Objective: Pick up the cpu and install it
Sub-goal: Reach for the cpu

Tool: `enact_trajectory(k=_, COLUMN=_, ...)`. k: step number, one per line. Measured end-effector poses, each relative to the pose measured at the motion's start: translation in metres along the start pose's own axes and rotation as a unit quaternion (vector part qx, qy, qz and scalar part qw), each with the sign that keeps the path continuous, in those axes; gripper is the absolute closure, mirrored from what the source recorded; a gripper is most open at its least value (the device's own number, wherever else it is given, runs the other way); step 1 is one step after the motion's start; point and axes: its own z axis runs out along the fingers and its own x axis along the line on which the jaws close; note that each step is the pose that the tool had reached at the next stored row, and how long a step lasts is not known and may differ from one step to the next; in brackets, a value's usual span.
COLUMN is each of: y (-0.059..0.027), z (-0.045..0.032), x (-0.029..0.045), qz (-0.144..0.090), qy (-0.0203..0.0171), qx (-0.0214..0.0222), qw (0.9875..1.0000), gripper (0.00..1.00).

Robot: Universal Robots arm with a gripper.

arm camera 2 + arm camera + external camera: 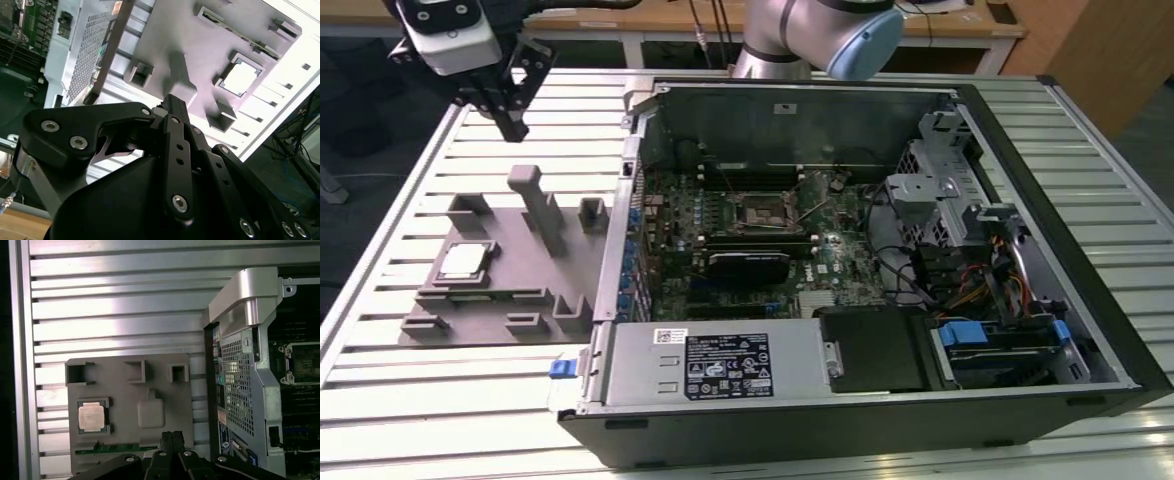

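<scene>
Claw (514, 128) hangs above the surface (400, 400), well apart from the tray (487, 312). It looks clenched on nothing, though the wrist views hide part of it. Cpu (463, 262) lies flat in its tray recess.

Risks as you judge them:
- a clenched descent would press the chip;
- the posts (534, 205) nearby could snag;
- a tilted drop could bend pins in the socket (758, 210).

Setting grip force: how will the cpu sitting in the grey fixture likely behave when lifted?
The cpu looks thin and flat with a metal top: probably stiff and light. Its smooth top may be slippery. Seated in a pocket of the fixture tray, it likely won't slide if nudged.
</scene>
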Motion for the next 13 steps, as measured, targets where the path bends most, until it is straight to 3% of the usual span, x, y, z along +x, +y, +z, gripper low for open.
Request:
enact_trajectory(k=6, y=-0.0011, z=0.0056, x=0.0119, qz=0.0, qy=0.0, qx=0.0, qw=1.0, gripper=0.89)
enact_trajectory(k=13, y=-0.0022, z=0.0132, x=0.0208, qz=0.0, qy=0.0, qx=0.0001, qw=1.0, gripper=0.89)
